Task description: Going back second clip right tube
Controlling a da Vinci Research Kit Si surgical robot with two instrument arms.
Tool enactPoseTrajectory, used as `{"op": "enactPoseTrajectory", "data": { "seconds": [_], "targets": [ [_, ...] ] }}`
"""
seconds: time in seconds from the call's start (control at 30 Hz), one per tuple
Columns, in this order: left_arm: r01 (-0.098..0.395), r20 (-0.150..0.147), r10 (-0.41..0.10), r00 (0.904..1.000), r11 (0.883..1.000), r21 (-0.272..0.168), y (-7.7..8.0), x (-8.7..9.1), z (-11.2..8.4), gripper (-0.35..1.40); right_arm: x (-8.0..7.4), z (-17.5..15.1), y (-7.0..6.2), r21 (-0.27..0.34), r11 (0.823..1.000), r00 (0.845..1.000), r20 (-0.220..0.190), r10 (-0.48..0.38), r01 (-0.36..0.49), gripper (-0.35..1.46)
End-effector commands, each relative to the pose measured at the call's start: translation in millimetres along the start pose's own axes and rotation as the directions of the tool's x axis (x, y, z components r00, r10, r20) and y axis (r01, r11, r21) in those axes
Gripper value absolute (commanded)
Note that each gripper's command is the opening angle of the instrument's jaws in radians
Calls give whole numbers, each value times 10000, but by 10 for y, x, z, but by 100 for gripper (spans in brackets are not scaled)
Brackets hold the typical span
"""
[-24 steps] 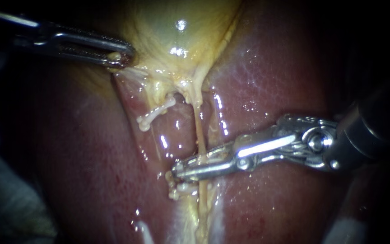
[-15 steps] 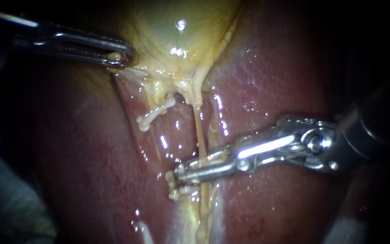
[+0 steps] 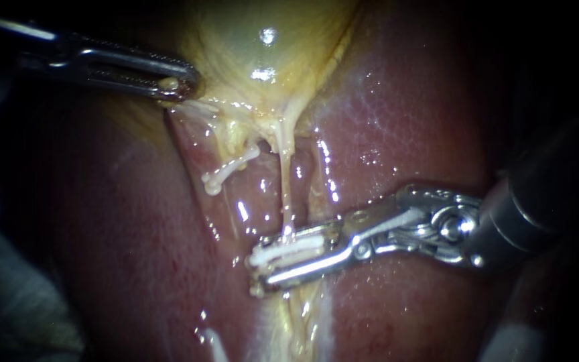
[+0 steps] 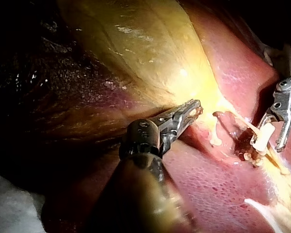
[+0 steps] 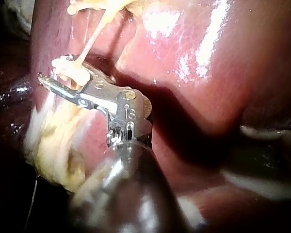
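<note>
The right tube (image 3: 286,194) runs down from the yellow gallbladder (image 3: 256,40) between the liver's lobes. My right instrument (image 3: 257,269) lies across it with its jaws open. A white clip (image 3: 283,251) sits on the tube between them, against the upper jaw, with a dark gap above the lower jaw. The right wrist view shows this clip (image 5: 68,72) at the jaw tips. Another white clip (image 3: 228,171) sits on the left tube. My left instrument (image 3: 181,86) is shut on the gallbladder's edge and holds it up to the left; the left wrist view shows this grip (image 4: 194,108).
Wet red liver (image 3: 403,121) lies on both sides of the cleft. The knobbly end of a lower clip (image 3: 256,289) shows just under the right jaws. Pale fatty tissue (image 3: 289,328) runs down below them. White gauze (image 4: 9,204) lies beside the left shaft.
The right instrument's jaws have parted, baring the white clip on the right tube, and its shaft has dropped slightly. The tube now bends left. The left instrument has held still.
</note>
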Motion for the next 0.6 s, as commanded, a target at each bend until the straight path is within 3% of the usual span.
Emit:
{"op": "enactPoseTrajectory", "data": {
  "seconds": [0.03, 0.37, 0.6],
  "targets": [
    [5, -3, -5, 10000, 10000, 3, 0, 0, 0, -35, -2, -1, 2, -20, 10000, 10000, 6, -18, 18, 45],
    [4, -4, -4, 10000, 10000, 5, 0, 0, 0, -35, -12, 6, 19, -313, 9993, 9997, -156, -206, 201, 45],
    [3, -5, -3, 10000, 10000, 6, 0, -1, 0, -35, -11, 1, 34, -1505, 9856, 9916, -909, -919, 775, 46]
  ]
}}
